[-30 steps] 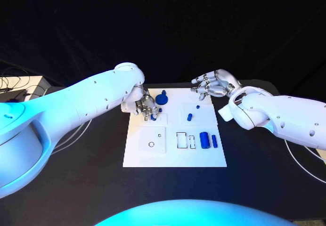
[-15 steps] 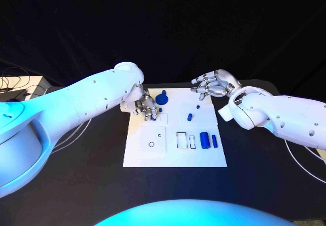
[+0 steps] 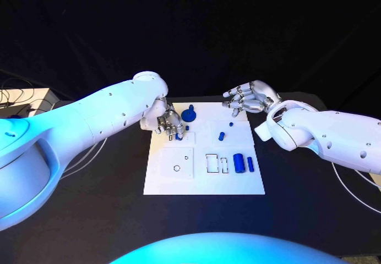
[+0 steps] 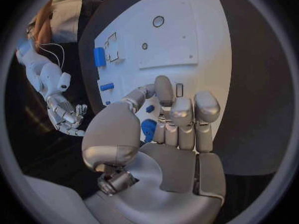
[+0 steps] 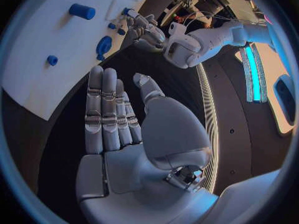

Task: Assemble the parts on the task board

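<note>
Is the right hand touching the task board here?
Apart. The right wrist view shows the right hand open, with dark table between its fingers and the task board.

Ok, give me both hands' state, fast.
Left hand: partly closed, fingers on a blue part on the task board.
Right hand: open, fingers straight, holding nothing.

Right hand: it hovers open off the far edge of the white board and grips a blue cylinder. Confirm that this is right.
Not quite. The right hand grips nothing: the right wrist view shows its palm bare and its fingers straight and apart. The rest stands: it hovers open off the far edge of the white board, and the blue cylinder lies on the board.
</note>
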{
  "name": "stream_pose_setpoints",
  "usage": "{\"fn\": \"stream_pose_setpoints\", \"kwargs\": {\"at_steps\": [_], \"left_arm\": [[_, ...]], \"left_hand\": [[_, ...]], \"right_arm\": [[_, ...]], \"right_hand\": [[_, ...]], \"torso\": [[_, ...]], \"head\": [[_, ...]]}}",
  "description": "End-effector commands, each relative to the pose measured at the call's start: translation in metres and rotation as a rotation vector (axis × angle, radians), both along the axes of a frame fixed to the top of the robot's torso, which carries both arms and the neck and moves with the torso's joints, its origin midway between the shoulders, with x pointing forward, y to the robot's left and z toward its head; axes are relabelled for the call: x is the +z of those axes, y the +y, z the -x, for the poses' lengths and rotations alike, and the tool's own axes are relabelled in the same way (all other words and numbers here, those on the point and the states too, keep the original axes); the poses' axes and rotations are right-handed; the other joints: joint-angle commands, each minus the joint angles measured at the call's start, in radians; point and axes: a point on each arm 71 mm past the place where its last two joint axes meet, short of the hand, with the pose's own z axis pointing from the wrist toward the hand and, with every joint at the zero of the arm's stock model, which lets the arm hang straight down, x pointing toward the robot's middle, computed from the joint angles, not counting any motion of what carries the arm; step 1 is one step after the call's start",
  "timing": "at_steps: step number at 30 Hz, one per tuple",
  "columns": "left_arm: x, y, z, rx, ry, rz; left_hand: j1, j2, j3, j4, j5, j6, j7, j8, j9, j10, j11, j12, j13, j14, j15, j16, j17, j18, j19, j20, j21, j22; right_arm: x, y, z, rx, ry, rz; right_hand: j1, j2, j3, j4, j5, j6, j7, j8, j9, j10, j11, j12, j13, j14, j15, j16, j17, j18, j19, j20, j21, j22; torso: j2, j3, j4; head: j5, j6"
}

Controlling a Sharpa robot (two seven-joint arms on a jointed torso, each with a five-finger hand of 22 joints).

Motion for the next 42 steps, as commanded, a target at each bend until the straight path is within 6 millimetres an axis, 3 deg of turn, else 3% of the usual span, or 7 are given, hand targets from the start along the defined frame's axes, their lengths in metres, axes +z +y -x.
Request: {"fn": "stream_pose_setpoints", "kwargs": {"at_steps": [1,9,18,24,28,39,42], "left_arm": [[-0.0016,0.0002,-0.0002,0.005,0.006,-0.005],[-0.0020,-0.0004,-0.0012,0.027,0.007,0.003],[-0.0028,-0.0028,0.0000,0.022,0.028,0.010],[-0.0027,-0.0019,-0.0005,0.031,0.025,0.016],[-0.0026,-0.0020,-0.0005,0.032,0.024,0.017],[-0.0024,-0.0019,-0.0009,0.036,0.018,0.018],[-0.0023,-0.0010,-0.0013,0.038,0.014,0.016]], "left_hand": [[0.018,0.021,0.082,-0.054,-0.002,0.073,-0.068,0.006,0.019,0.028,-0.027,0.008,-0.002,0.000,-0.003,0.003,0.000,-0.010,0.000,-0.007,0.004,-0.001],[0.021,0.052,-0.018,-0.032,-0.022,0.076,-0.075,0.010,0.027,0.030,-0.026,0.023,-0.009,0.001,0.001,0.008,0.001,-0.007,0.001,0.001,0.002,-0.002],[0.024,0.064,-0.054,-0.024,-0.032,0.083,-0.078,0.009,0.020,0.030,-0.026,0.027,-0.012,0.002,0.002,0.013,0.005,-0.007,0.000,0.004,0.003,-0.001],[0.020,0.094,-0.106,0.005,-0.065,0.089,-0.081,0.010,0.015,0.031,-0.027,0.031,-0.012,0.002,0.002,0.015,0.009,-0.007,0.002,0.004,0.004,-0.001],[0.019,0.105,-0.123,0.019,-0.157,0.090,-0.082,0.010,0.013,0.031,-0.028,0.033,-0.013,0.002,0.002,0.016,0.009,-0.007,0.002,0.004,0.004,-0.001],[0.030,0.104,-0.173,0.040,-0.184,0.094,-0.084,0.011,0.006,0.031,-0.028,0.035,-0.013,0.003,0.002,0.017,0.011,-0.007,0.002,0.005,0.005,-0.001],[0.038,0.102,-0.225,0.048,-0.185,0.094,-0.087,0.011,0.004,0.031,-0.028,0.035,-0.013,0.003,0.001,0.016,0.010,-0.007,0.002,0.004,0.004,-0.002]], "right_arm": [[0.0006,0.0019,0.0003,0.019,-0.006,0.005],[0.0006,0.0026,0.0002,0.021,-0.006,0.006],[0.0005,0.0030,0.0000,0.022,-0.006,0.006],[0.0002,0.0029,-0.0001,0.022,-0.004,0.007],[0.0002,0.0030,0.0000,0.023,-0.003,0.007],[0.0004,0.0035,0.0003,0.030,-0.010,0.017],[0.0005,0.0035,0.0004,0.031,-0.011,0.018]], "right_hand": [[-0.001,-0.001,0.001,-0.006,0.006,-0.002,0.005,-0.004,-0.002,-0.006,-0.004,-0.004,-0.001,-0.001,0.001,-0.004,0.001,-0.012,-0.006,-0.001,0.004,0.001],[0.000,-0.001,0.002,-0.008,0.007,-0.002,0.005,-0.004,-0.002,-0.006,-0.004,-0.004,-0.001,-0.002,0.001,-0.004,0.001,-0.012,-0.007,-0.001,0.005,0.002],[0.000,-0.001,0.002,-0.009,0.007,-0.003,0.005,-0.004,-0.002,-0.006,-0.004,-0.004,-0.002,-0.002,0.001,-0.005,0.001,-0.012,-0.008,-0.001,0.007,0.003],[0.001,-0.001,0.003,-0.010,0.007,-0.003,0.005,-0.004,-0.002,-0.006,-0.004,-0.005,-0.002,-0.002,0.001,-0.005,0.001,-0.012,-0.010,-0.001,0.008,0.005],[0.001,-0.001,0.003,-0.010,0.007,-0.003,0.005,-0.004,-0.002,-0.006,-0.004,-0.005,-0.002,-0.002,0.001,-0.005,0.001,-0.012,-0.010,-0.001,0.008,0.005],[0.000,0.000,0.003,-0.011,0.008,-0.003,0.005,-0.004,-0.002,-0.007,-0.004,-0.005,-0.002,-0.002,0.001,-0.005,0.001,-0.013,-0.011,-0.001,0.008,0.006],[0.000,0.000,0.003,-0.011,0.008,-0.003,0.005,-0.004,-0.002,-0.006,-0.004,-0.005,-0.002,-0.003,0.001,-0.005,0.001,-0.013,-0.012,-0.001,0.009,0.006]], "torso": [[-0.001,-0.0007,0.0014],[-0.002,-0.0005,0.0014],[-0.001,0.0004,-0.0011],[0.000,0.0005,-0.0010],[0.000,0.0006,0.0006],[-0.001,-0.0007,0.0007],[-0.001,-0.0011,0.0009]], "head": [[0.000,0.000],[0.002,0.000],[0.004,0.003],[0.003,0.004],[0.001,0.003],[0.001,0.004],[0.002,0.005]]}}
